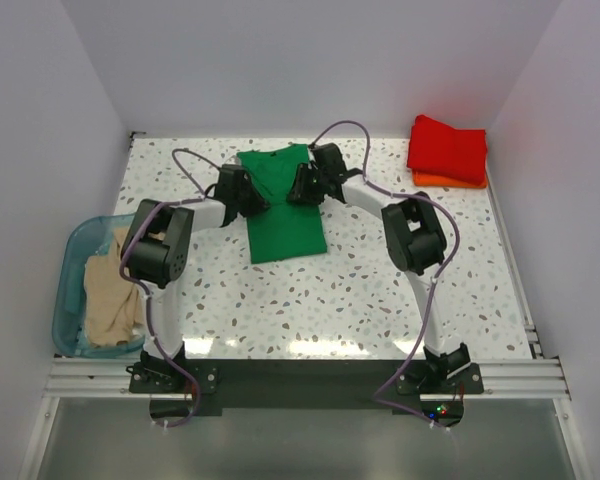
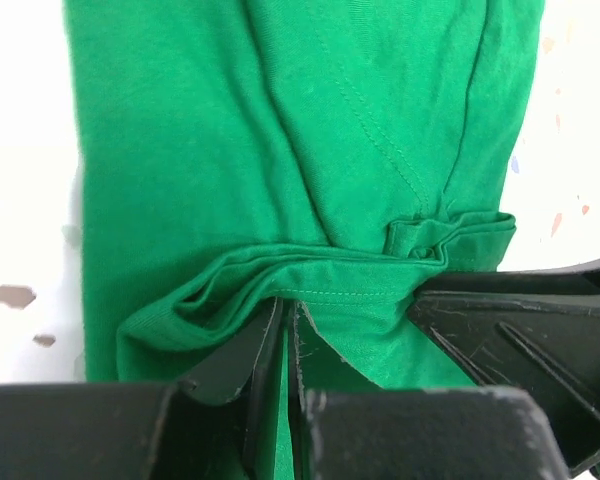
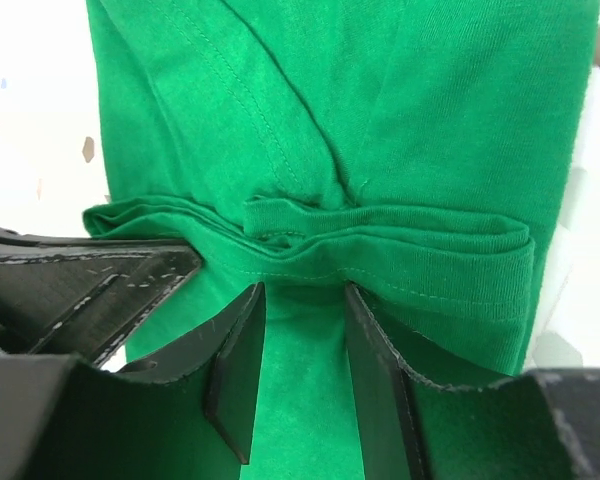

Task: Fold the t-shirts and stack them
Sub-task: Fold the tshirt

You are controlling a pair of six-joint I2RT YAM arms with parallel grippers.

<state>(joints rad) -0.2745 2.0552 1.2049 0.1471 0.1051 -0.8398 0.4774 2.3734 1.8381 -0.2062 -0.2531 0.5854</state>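
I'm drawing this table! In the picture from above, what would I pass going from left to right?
teal bin → green t-shirt → red t-shirt

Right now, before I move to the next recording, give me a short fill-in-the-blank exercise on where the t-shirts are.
1. The red t-shirt lies folded on top of the ___ one.
2. The teal plastic bin holding the beige t-shirt sits at the table's ___ edge.
3. The left gripper is shut on a fold of the mid-table t-shirt, whose colour is ___.

Missing words: orange; left; green.
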